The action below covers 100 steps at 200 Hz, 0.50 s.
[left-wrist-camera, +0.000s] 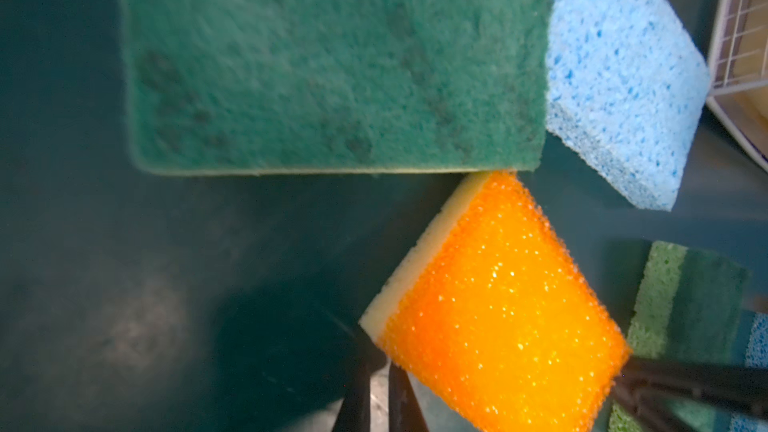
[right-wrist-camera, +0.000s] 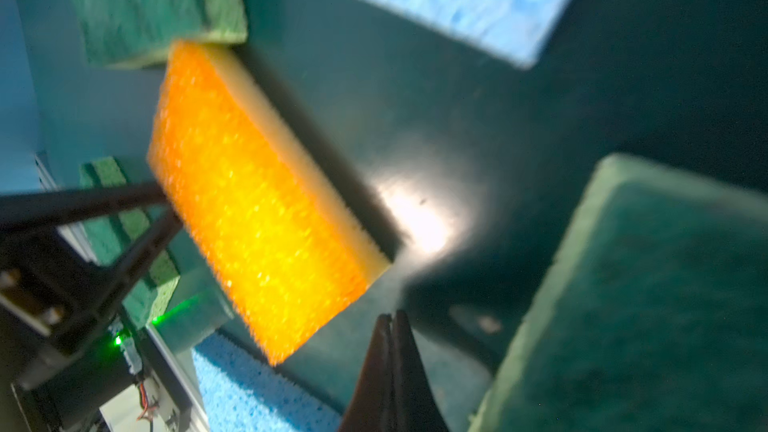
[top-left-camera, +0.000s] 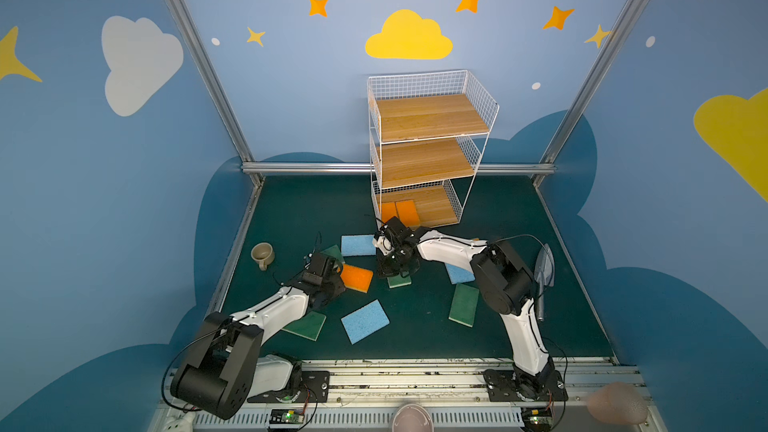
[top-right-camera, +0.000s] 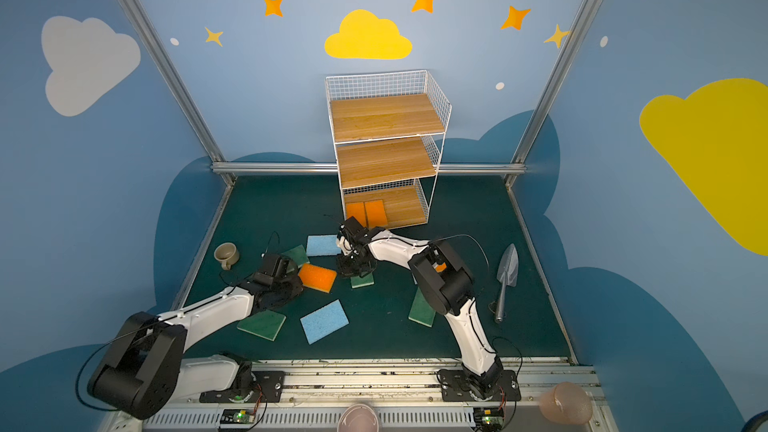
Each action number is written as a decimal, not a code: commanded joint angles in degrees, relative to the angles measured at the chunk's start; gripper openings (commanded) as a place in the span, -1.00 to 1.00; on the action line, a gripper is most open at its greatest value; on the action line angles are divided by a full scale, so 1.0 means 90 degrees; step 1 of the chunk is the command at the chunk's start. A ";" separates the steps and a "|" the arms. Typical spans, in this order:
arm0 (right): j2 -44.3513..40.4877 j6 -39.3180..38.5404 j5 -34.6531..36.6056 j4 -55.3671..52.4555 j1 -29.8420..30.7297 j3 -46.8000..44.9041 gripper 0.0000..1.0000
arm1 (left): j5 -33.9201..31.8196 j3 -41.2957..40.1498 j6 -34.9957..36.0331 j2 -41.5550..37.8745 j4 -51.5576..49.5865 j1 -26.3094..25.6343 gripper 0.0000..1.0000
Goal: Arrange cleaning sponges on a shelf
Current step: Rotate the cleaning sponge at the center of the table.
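1. Nearest the robot bases, flat on the dark green surface: near green sponge beside the left arm, near blue sponge next to it, and right-hand green sponge by the right arm. None of them is gripped.
2. Left gripper: fingers nearly together, with a thin slit showing between them. The tips sit at the yellow-backed corner of the loose orange sponge, mid-surface, orange face up. Cannot tell whether that corner is pinched. The right wrist view shows a shadow under one edge, so the sponge may be tipped up; not certain.
3. Right gripper: fingers pressed together, holding nothing. It hangs over the centre green sponge.
4. Half-hidden blue sponge lies under the right forearm. A grey hand trowel lies well off to the right and is no part of the job.
5. Farther back: far blue sponge just beside the far green sponge. A beige cup sits near the left edge.
6. Farthest: the shelf. Its bottom tier holds two shelved orange sponges side by side at the left end. The middle and top planks are bare.
7. Progress: two sponges shelved, eight in plain view on the surface. An orange sliver behind the right elbow may be one more. Early stage. The loose orange sponge looks like the next one to go up.
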 commanded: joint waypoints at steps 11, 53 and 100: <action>-0.0386 -0.0090 0.0015 -0.0056 0.0052 -0.0011 -1.00 | -0.0021 -0.0062 0.0249 0.0282 -0.0100 0.0227 -0.71; -0.0545 -0.0276 -0.0004 -0.0284 0.0000 0.0153 -0.63 | 0.0013 0.0264 0.0418 0.0608 -0.0135 0.0454 -0.57; -0.0382 -0.0497 -0.0099 -0.0527 -0.0069 0.0495 -0.30 | 0.0129 0.0187 0.0541 0.0034 -0.0384 0.0509 0.35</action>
